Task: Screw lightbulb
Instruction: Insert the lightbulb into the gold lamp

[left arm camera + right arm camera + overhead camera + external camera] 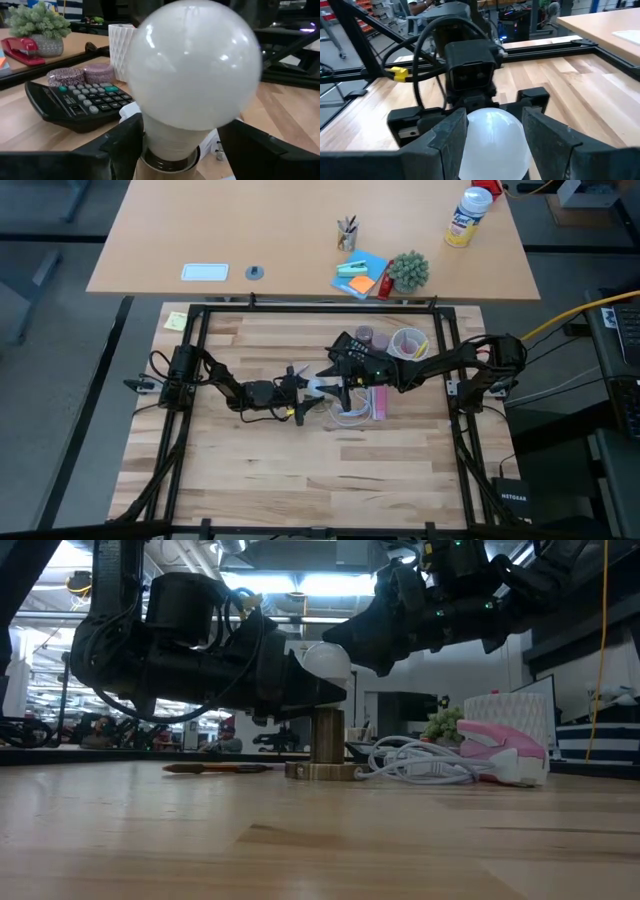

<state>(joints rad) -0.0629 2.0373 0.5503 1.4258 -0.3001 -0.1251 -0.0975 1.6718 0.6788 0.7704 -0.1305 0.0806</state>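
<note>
Both hands crowd the lightbulb (326,661), hiding its base.

Heads up, op: lightbulb (326,661) in low view is mostly visible between both arms. Its screw base is out of sight in right wrist view, cut by the frame edge. From the high view it's too small to tell apart. Left gripper (185,145) tips are on both sides of the bulb's neck.
</note>
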